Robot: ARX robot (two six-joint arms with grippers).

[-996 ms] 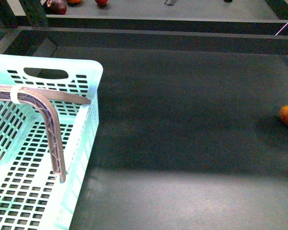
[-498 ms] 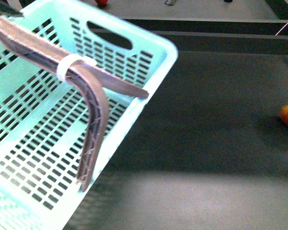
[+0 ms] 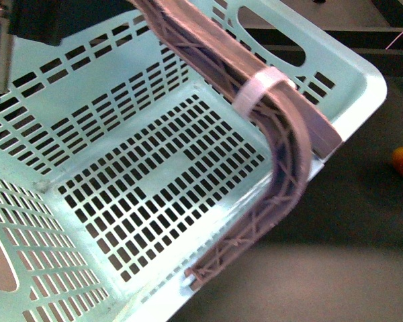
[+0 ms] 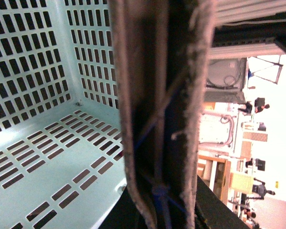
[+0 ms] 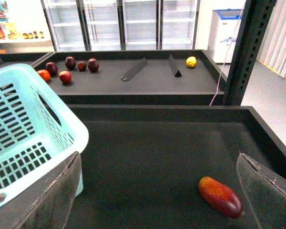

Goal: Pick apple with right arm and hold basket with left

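**Basket held by its handle; apple on the rear shelf**

The right end effector (image 5: 158, 160) is spread wide above the dark bench (image 5: 171, 136), with nothing held between its fingers. An oblong orange-red fruit (image 5: 220, 196) lies near it on the bench. The apple (image 5: 64, 76) sits well apart on the rear shelf (image 5: 148, 78), among darker fruits. At the upper left of the front frame, the left end effector (image 3: 1, 54) is closed on the handle (image 3: 290, 157) of the tilted basket (image 3: 359, 84).
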